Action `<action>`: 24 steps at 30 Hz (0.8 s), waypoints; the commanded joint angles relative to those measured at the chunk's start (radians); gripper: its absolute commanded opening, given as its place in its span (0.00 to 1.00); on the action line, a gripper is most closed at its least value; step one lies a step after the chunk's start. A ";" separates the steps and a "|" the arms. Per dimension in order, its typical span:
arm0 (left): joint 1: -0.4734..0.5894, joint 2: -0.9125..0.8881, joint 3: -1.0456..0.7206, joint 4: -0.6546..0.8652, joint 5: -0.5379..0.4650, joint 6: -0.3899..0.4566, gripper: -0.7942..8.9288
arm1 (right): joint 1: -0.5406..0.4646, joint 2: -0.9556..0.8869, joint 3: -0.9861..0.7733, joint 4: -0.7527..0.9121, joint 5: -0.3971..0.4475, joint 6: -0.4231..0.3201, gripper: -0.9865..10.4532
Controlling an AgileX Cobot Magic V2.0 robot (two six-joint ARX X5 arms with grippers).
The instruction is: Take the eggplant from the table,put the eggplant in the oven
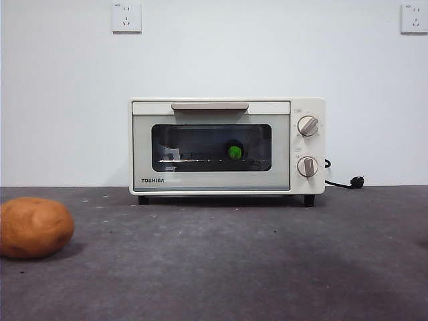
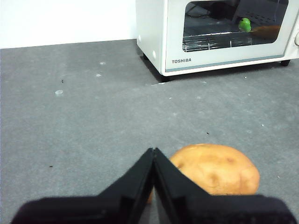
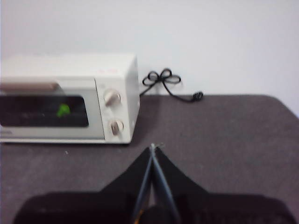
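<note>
The eggplant (image 1: 234, 152) sits inside the closed oven (image 1: 227, 146), green cap showing through the glass. My left tool (image 2: 153, 154) is pressed together near the potato (image 2: 216, 169); my right tool (image 3: 153, 150) is pressed together too, above bare desk (image 3: 224, 135).

Colours: cream, dark grey, one green spot.
Oven (image 1: 227, 146) cream-white, dark glass window, beige handle, grey-beige knobs, black TOSHIBA lettering. Behind the glass, eggplant (image 1: 234, 152) shows bright green cap, body dark. Worktop (image 1: 254, 261) dark grey, faintly speckled. Potato (image 1: 35, 227) orange-brown, mottled. Wall (image 1: 67, 100) white. Cord (image 1: 344, 182) black. Left claw (image 2: 153, 151) and right claw (image 3: 152, 148) black.
</note>
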 commanded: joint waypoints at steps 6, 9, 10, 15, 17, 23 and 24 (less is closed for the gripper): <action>0.003 0.001 -0.010 0.008 0.003 -0.006 0.08 | -0.002 -0.106 -0.289 0.191 -0.004 -0.001 0.09; 0.003 0.001 -0.010 0.008 0.003 -0.006 0.08 | -0.003 -0.108 -0.357 0.229 0.002 0.000 0.09; 0.003 0.001 -0.010 0.008 0.003 -0.006 0.08 | -0.003 -0.108 -0.373 0.233 0.001 0.000 0.09; 0.003 0.003 -0.010 0.008 0.003 -0.006 0.08 | -0.003 -0.108 -0.420 0.230 0.001 0.000 0.09; 0.003 0.003 -0.010 0.008 0.003 -0.006 0.08 | -0.003 -0.108 -0.435 0.231 0.002 -0.001 0.09; 0.003 0.003 -0.010 0.008 0.003 -0.006 0.08 | -0.004 -0.108 -0.465 0.251 0.000 0.000 0.09; 0.003 0.003 -0.010 0.008 0.003 -0.006 0.08 | -0.005 -0.108 -0.466 0.251 0.001 0.000 0.09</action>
